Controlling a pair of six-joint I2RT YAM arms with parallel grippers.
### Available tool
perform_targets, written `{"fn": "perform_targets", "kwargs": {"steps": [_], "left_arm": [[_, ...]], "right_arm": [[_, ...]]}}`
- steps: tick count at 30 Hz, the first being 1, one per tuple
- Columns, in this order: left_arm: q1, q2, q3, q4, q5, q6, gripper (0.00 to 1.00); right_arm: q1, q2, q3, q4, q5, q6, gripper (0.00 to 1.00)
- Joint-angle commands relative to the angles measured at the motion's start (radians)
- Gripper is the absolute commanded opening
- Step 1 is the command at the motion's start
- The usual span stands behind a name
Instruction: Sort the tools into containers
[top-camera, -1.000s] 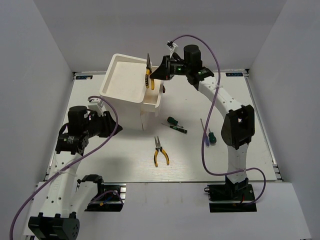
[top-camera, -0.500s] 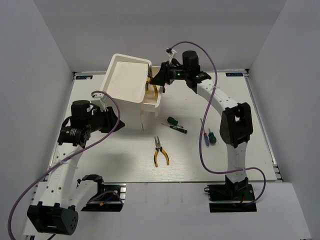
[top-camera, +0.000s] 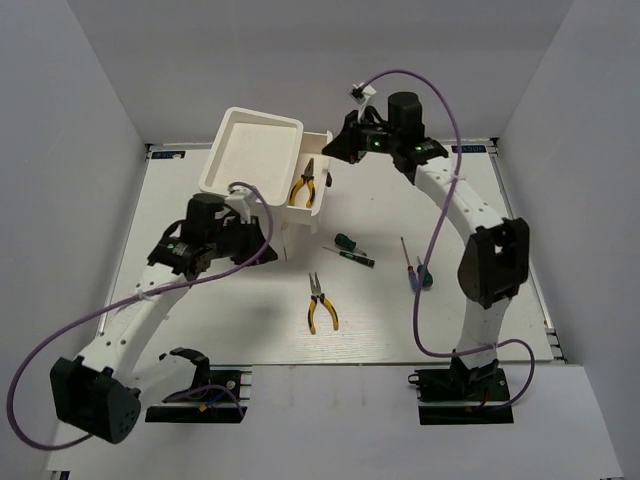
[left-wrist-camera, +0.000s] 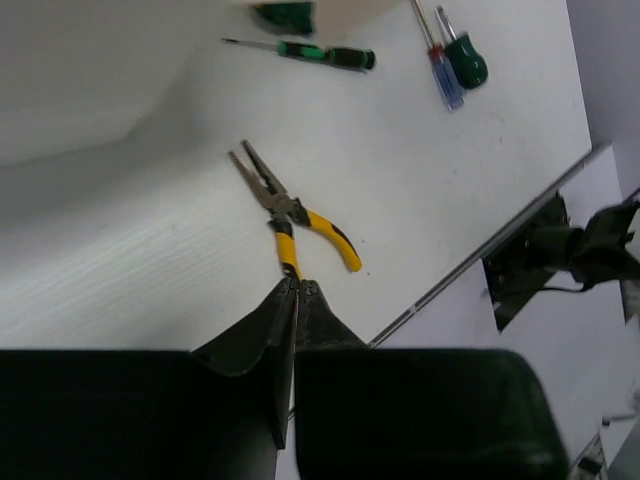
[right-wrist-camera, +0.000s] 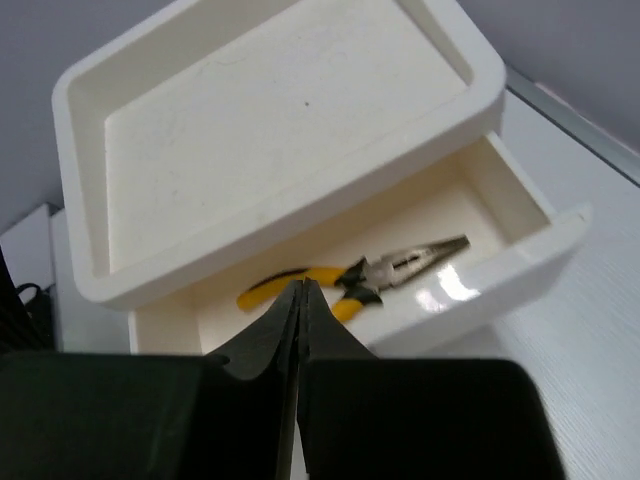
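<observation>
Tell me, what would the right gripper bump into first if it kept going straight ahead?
Probably the yellow-handled pliers lying in the open top drawer. The shut right gripper points right at them, though depth is hard to judge.

cabinet (top-camera: 250, 150): set at the left rear of the table (top-camera: 500, 300) | top drawer (top-camera: 308, 210): drawn out to the right; pliers (top-camera: 303, 187) laid in it | second pliers (top-camera: 320, 303): laid on the table, before the drawer | two screwdrivers (top-camera: 352, 253): laid between drawer and second pliers; two more screwdrivers (top-camera: 415, 268): laid further right
</observation>
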Motion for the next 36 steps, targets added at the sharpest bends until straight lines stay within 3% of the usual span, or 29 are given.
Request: {"fn": "perform_targets", "kwargs": {"steps": [1,3,4,5,7,10,15,22,31,34,35,36], "left_arm": [[-0.137,0.058,0.024,0.061,-0.071,-0.057,0.15],[-0.224,0.105,0.033,0.061,-0.126,-0.08,0.15],[-0.313,0.149,0.042,0.061,-0.198,-0.106,0.17],[-0.358,0.171,0.053,0.061,-0.238,-0.12,0.24],[-0.467,0.214,0.077,0.013,-0.339,-0.144,0.32],[-0.571,0.289,0.077,-0.022,-0.438,-0.155,0.54],[-0.617,0.42,0.05,-0.002,-0.568,-0.189,0.64],[-0.636,0.585,0.111,0.027,-0.651,-0.23,0.66],[-0.645,0.65,0.093,0.072,-0.633,-0.23,0.55],[-0.654,0.65,0.083,0.062,-0.643,-0.23,0.45],[-0.654,0.65,0.073,0.062,-0.643,-0.23,0.35],[-0.663,0.65,0.073,0.052,-0.654,-0.23,0.32]], "right_arm": [[-0.019,-0.181,-0.08,-0.11,0.152,-0.179,0.0],[-0.035,-0.244,-0.232,-0.108,0.2,-0.253,0.05],[-0.055,-0.296,-0.27,-0.11,0.255,-0.286,0.28],[-0.062,-0.31,-0.333,-0.117,0.308,-0.31,0.47],[-0.086,-0.336,-0.403,-0.134,0.335,-0.328,0.49],[-0.121,-0.398,-0.51,-0.177,0.329,-0.325,0.5],[-0.177,-0.462,-0.639,-0.171,0.306,-0.29,0.5],[-0.217,-0.507,-0.694,-0.176,0.257,-0.268,0.5],[-0.269,-0.533,-0.725,-0.174,0.235,-0.25,0.5],[-0.284,-0.539,-0.736,-0.171,0.229,-0.236,0.5],[-0.287,-0.537,-0.74,-0.17,0.224,-0.23,0.5],[-0.289,-0.537,-0.74,-0.17,0.221,-0.229,0.5]]}}
